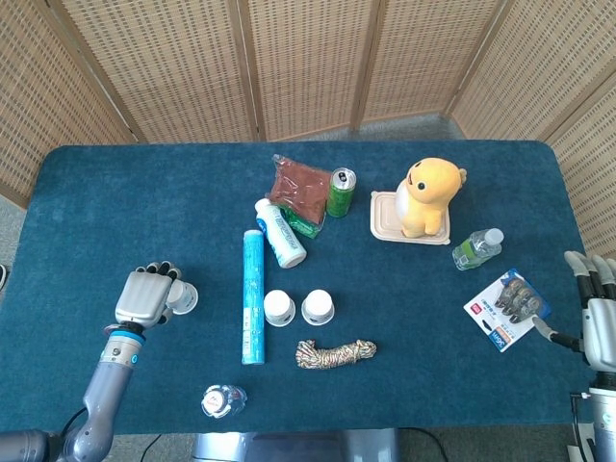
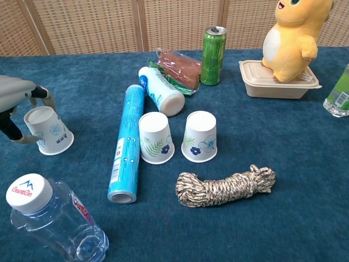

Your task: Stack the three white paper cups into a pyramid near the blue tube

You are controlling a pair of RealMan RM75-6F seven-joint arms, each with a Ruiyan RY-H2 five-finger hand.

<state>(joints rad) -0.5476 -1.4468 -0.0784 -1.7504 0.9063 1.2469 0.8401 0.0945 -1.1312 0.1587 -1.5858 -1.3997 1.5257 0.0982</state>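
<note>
Two paper cups (image 2: 156, 137) (image 2: 199, 136) stand upside down side by side, just at 3 o'clock of the blue tube (image 2: 125, 142): the base looks done. The left hand (image 1: 146, 296) grasps the third cup (image 2: 48, 131), at 9 o'clock of the tube, not yet stacked. The right hand (image 1: 599, 313) is released.

My table (image 1: 115, 192) is covered in dark blue cloth, and on it the blue tube (image 1: 253, 296) lies lengthwise with two white paper cups (image 1: 279, 308) (image 1: 318, 307) standing upside down just to its right, and a third cup (image 1: 183, 297) well off to its left. Behind them lie a white bottle (image 1: 280, 233), a brown packet (image 1: 298, 183), an upright green can (image 1: 341, 192) and a beige lidded tray (image 1: 383, 219) carrying a yellow plush toy. A coil of rope (image 1: 335, 354) lies in front of the cups, a clear water bottle (image 1: 223, 400) near my edge, a small green bottle (image 1: 477, 248) and a carded packet (image 1: 507, 308) to the right.
</note>
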